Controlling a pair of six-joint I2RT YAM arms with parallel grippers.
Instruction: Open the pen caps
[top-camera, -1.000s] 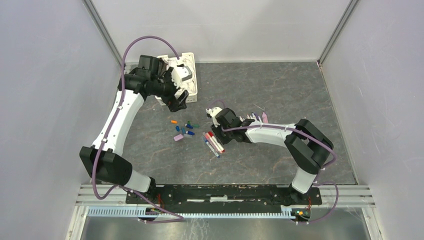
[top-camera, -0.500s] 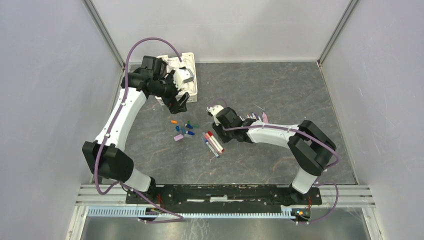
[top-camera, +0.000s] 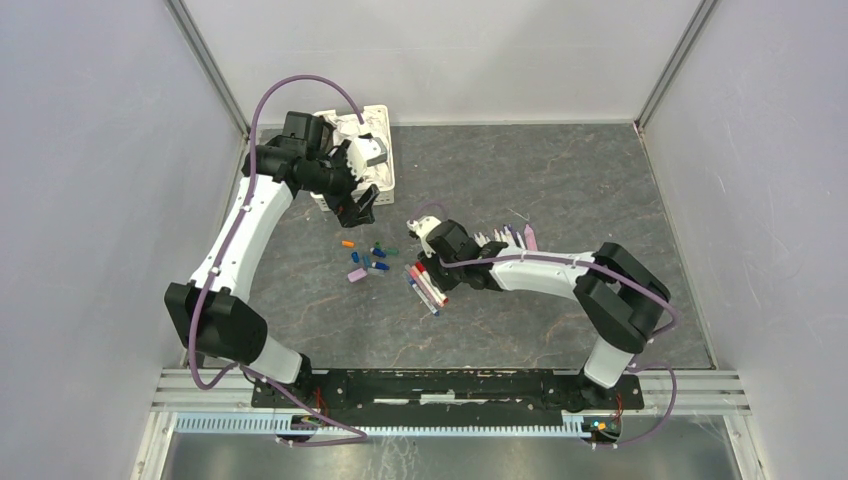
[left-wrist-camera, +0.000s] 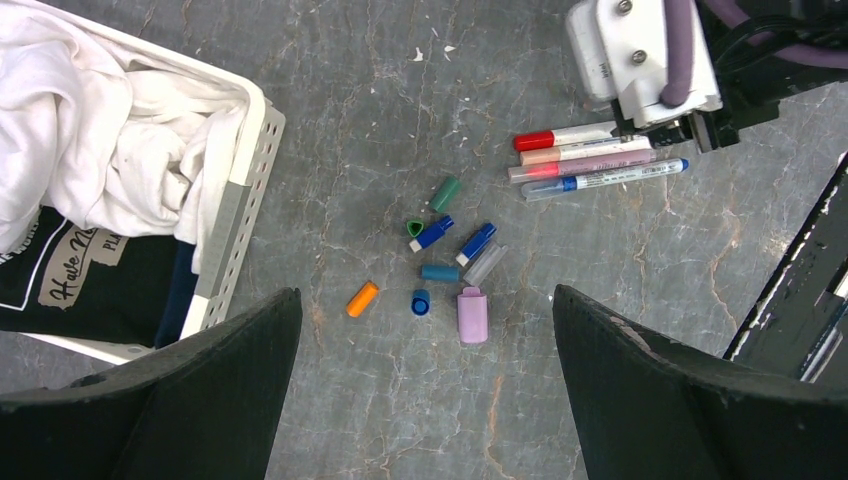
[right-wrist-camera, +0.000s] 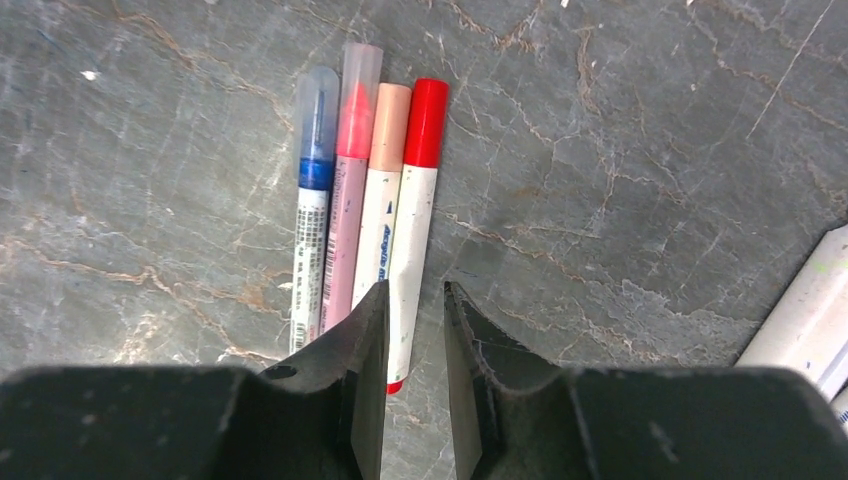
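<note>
The left hand (left-wrist-camera: 425, 335) hangs wide open, holding nothing, high over the desk (left-wrist-camera: 600, 240). I think it is up there so it can look down and be ready to help. Under it, in the middle of its view, a small bunch of loose caps (left-wrist-camera: 440, 272) lies on the desk: orange, blue, green and purple ones, close together. They look like caps that are off their pens, put in one spot to be out of the way. The basket (left-wrist-camera: 245, 190) with white cloth (left-wrist-camera: 100, 130) sits at the left, apart from them. Four pens (right-wrist-camera: 345, 230) lie side by side in the upper middle of the right wrist view, and each has its cap on, so I think four caps are left to pull. The right hand (right-wrist-camera: 415, 292) is low, its two fingers nearly together, one on each side of the back end of the red pen (right-wrist-camera: 412, 240). I cannot tell if it is squeezing the pen yet. Holding the back end makes sense, because it leaves the red cap (right-wrist-camera: 427, 120) free for the other hand to pull off.
</note>
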